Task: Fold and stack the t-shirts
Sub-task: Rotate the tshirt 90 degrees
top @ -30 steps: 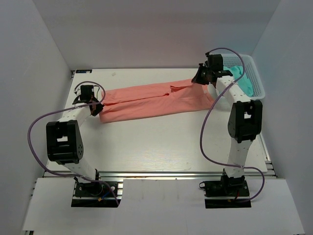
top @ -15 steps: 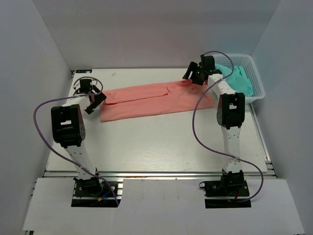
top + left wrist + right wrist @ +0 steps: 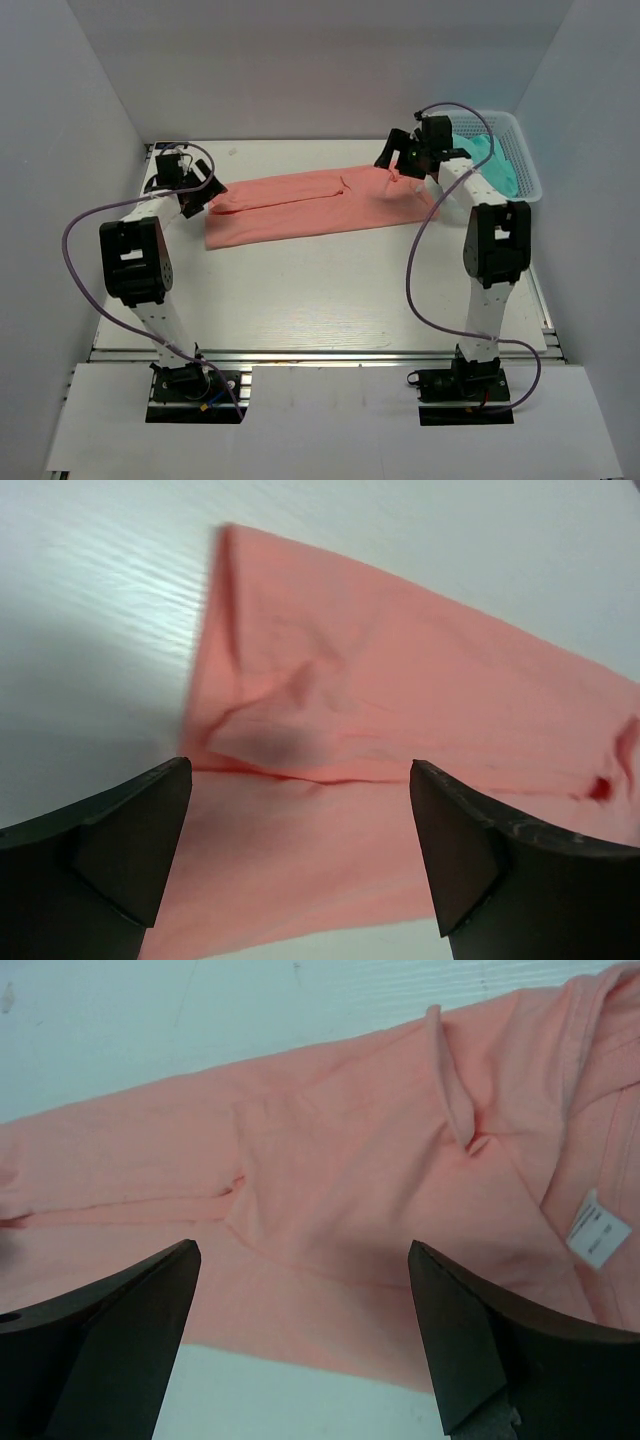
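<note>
**Reader:** What lies under your left gripper (image 3: 298, 772)?

**Arm:** The salmon-pink t-shirt (image 3: 400, 710), which is thin matte cotton folded lengthwise into a long band. Just ahead of the gripper a fold edge runs across, with soft puckers and a shadow beyond it. The band's short end sits ahead and to the left, on the white wood-grained table (image 3: 90, 600). My jaws stand wide apart and grip nothing.

**Reader:** And the right gripper (image 3: 300, 1250)?

**Arm:** It is equally wide, and nothing is held. Beneath and ahead of it is the same garment's other end. A raised ridge of cloth stands ahead and to the right. Farther right is a small white rectangular neck label (image 3: 598, 1230), its print too small to read.

**Reader:** What does the top view add?

**Arm:** It adds the whole outline. The salmon-pink t-shirt (image 3: 320, 205) is a slanted strip that spans between the left gripper (image 3: 203, 192) at one end and the right gripper (image 3: 393, 162) at the other. From there I cannot tell whether either fingertip touches the cloth. Off to the right of the right gripper, a teal-green t-shirt (image 3: 497, 165) lies crumpled in a white plastic lattice basket (image 3: 530, 165). Neither wrist camera shows these two. Only the wrist views show the label and the fine creases.
</note>
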Robot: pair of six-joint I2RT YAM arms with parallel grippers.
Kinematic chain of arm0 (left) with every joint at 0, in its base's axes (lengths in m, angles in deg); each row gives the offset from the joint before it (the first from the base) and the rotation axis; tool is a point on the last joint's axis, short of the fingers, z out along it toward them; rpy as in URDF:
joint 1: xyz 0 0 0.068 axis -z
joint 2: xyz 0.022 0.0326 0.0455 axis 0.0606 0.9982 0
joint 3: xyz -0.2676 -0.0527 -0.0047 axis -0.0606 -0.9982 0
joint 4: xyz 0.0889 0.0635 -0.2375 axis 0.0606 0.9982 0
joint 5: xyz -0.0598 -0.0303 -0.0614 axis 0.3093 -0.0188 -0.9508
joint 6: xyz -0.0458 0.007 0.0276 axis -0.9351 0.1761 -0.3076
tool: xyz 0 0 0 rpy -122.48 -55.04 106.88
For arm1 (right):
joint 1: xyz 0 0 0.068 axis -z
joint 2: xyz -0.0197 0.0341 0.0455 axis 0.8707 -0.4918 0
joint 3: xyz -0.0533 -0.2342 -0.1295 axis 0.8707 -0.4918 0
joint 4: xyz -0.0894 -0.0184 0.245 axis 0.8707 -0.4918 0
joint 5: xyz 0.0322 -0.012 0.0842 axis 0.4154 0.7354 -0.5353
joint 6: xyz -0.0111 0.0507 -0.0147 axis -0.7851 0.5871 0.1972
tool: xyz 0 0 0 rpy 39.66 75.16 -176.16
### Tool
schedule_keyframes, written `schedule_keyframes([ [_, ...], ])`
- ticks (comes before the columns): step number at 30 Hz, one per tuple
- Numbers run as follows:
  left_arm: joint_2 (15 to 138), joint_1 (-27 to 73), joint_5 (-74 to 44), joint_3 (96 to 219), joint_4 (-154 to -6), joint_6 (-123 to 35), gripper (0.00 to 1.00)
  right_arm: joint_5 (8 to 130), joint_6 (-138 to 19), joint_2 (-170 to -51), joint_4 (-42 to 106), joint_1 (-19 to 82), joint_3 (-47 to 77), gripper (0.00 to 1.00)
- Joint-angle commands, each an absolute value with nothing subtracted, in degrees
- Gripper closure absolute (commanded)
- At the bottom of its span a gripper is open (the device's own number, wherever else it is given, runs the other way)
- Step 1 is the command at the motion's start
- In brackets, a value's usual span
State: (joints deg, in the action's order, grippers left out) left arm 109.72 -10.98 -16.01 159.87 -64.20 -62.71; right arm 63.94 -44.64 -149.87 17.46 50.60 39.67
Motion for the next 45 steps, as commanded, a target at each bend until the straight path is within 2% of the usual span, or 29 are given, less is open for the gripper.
schedule_keyframes([
  [1,110.0,-10.1,-29.7,161.8,-70.1,-59.0,0.00,62.4,-47.8,-144.3,17.7,49.7,32.1,0.10],
  [7,122.3,-8.5,-34.3,172.2,-69.9,-59.0,0.00,58.8,-45.3,-148.9,16.8,49.6,29.2,0.10],
  [10,124.8,-7.9,-34.9,173.0,-68.8,-58.5,0.00,58.0,-44.3,-151.6,15.6,49.9,30.9,0.10],
  [13,124.1,-7.9,-34.9,166.5,-68.8,-58.5,0.00,57.2,-43.4,-155.0,14.4,49.8,33.7,0.10],
  [16,117.9,-6.8,-35.3,152.8,-67.0,-60.6,0.00,54.2,-40.6,-159.5,15.1,49.2,37.0,0.10],
  [17,115.0,-6.0,-38.9,141.1,-68.9,-60.6,0.00,53.0,-38.3,-162.3,16.3,48.8,38.3,0.10],
  [19,105.4,-2.4,-42.4,128.5,-77.0,-65.8,0.00,47.5,-37.9,-165.0,21.2,46.5,40.9,0.10],
  [20,102.6,-0.9,-46.8,118.2,-79.6,-67.4,0.00,46.9,-39.2,-168.3,19.4,45.6,50.9,0.10],
  [21,99.7,0.8,-48.2,114.2,-82.5,-71.2,0.00,46.7,-39.9,-172.6,17.5,44.2,55.7,0.10],
  [22,94.1,5.0,-49.9,110.9,-83.6,-71.9,0.00,46.4,-40.1,-177.4,14.0,43.0,60.7,0.10],
  [23,90.9,6.9,-49.9,107.6,-81.9,-72.0,0.00,43.7,-40.6,-179.5,13.3,42.0,72.0,0.10],
  [25,84.0,10.7,-50.0,105.3,-78.3,-70.1,0.00,39.0,-39.4,-182.3,17.4,41.3,73.5,0.10],
  [26,78.5,13.4,-55.0,102.8,-79.4,-69.4,0.00,37.8,-37.1,-181.2,26.5,40.8,71.2,0.10],
  [28,75.1,14.7,-63.2,103.2,-82.2,-68.9,0.00,39.4,-36.4,-178.6,30.9,40.6,68.8,0.10],
  [29,73.9,16.5,-63.3,104.6,-81.2,-68.4,0.00,39.5,-37.5,-177.6,30.9,40.2,67.1,0.10],
  [31,70.4,18.1,-59.5,108.7,-75.3,-64.2,0.00,40.6,-39.7,-172.6,30.6,39.8,63.7,0.10],
  [38,63.3,20.8,-54.1,115.1,-70.2,-57.9,0.00,47.4,-49.9,-161.9,21.4,36.5,57.6,0.10],
  [41,58.5,21.3,-45.0,117.2,-65.1,-57.4,0.00,54.4,-52.9,-157.9,14.4,34.1,55.1,0.10],
  [44,51.0,21.3,-30.6,118.6,-57.3,-58.1,0.00,59.9,-53.1,-154.0,9.3,31.3,48.9,0.10],
  [45,48.0,21.3,-22.7,119.3,-55.7,-58.7,0.00,62.0,-52.4,-152.6,7.9,30.8,44.4,0.10],
])
